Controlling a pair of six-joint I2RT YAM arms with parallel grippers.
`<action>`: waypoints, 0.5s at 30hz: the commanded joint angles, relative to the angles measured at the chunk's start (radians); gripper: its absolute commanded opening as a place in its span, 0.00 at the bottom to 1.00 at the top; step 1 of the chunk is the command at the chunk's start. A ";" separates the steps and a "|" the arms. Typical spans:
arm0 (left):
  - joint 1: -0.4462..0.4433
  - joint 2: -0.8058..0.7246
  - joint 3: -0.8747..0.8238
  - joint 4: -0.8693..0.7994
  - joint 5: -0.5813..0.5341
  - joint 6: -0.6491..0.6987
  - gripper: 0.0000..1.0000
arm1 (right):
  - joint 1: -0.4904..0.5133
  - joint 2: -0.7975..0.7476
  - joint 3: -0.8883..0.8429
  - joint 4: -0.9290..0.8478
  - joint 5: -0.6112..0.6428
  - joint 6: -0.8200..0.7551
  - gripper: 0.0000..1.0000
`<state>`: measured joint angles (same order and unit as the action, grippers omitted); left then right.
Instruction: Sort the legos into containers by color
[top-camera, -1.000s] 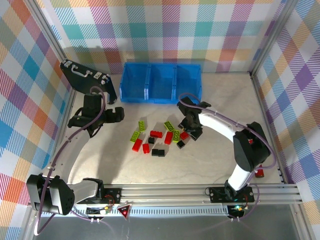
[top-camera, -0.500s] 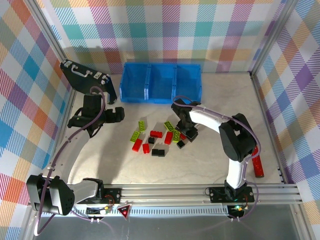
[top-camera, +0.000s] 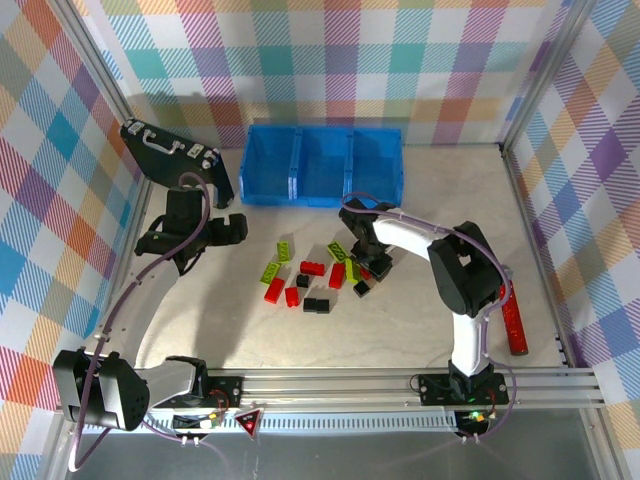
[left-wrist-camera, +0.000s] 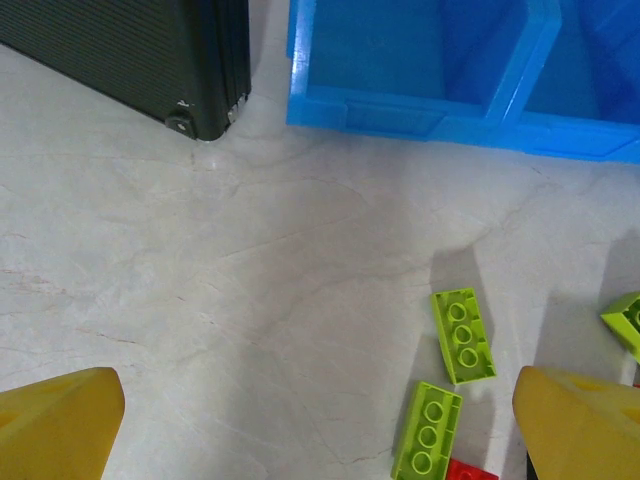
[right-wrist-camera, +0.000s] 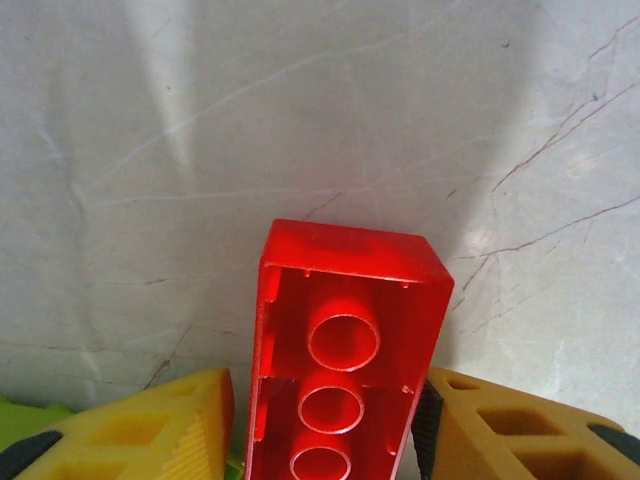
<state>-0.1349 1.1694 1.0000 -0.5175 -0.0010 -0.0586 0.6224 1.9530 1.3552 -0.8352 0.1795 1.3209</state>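
From above, my left gripper (top-camera: 230, 228) hung spread wide over bare table (top-camera: 440, 200), near the black briefcase (top-camera: 170, 150) and left of the legos (top-camera: 312, 275). Those lay scattered mid-table in red, lime green and black, just in front of the blue bin (top-camera: 300, 192), whose 3 compartments sat side by side. My right gripper (top-camera: 366, 262) was down at the right edge of the scatter, its jaws too small there to read. A red glittery tube (top-camera: 516, 318) lay well apart at the far right.

In my left wrist view, my left gripper (left-wrist-camera: 320, 440) had its 2 yellow fingertips (left-wrist-camera: 55, 425) far apart with nothing between them. Two lime green legos (left-wrist-camera: 462, 335) lay ahead on the right, the bin's front wall (left-wrist-camera: 400, 110) and the briefcase corner (left-wrist-camera: 160, 60) beyond.

In my right wrist view, my right gripper (right-wrist-camera: 330, 435) had a red lego (right-wrist-camera: 345, 300) between its fingers (right-wrist-camera: 150, 435), hollow underside facing the camera. The right finger looked against the lego, with a thin sliver at the left. I could not tell whether the pinch was firm
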 joint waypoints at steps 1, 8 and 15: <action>0.006 -0.016 -0.007 0.016 -0.012 0.012 1.00 | 0.004 -0.007 0.003 -0.020 0.034 0.001 0.51; 0.006 -0.014 -0.007 0.014 -0.010 0.013 1.00 | 0.003 -0.023 -0.001 -0.022 0.048 -0.002 0.41; 0.007 -0.016 -0.006 0.015 -0.005 0.013 1.00 | 0.003 -0.067 -0.005 -0.036 0.067 -0.028 0.39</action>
<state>-0.1349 1.1694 1.0000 -0.5175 -0.0010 -0.0582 0.6224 1.9419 1.3552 -0.8360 0.2134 1.3190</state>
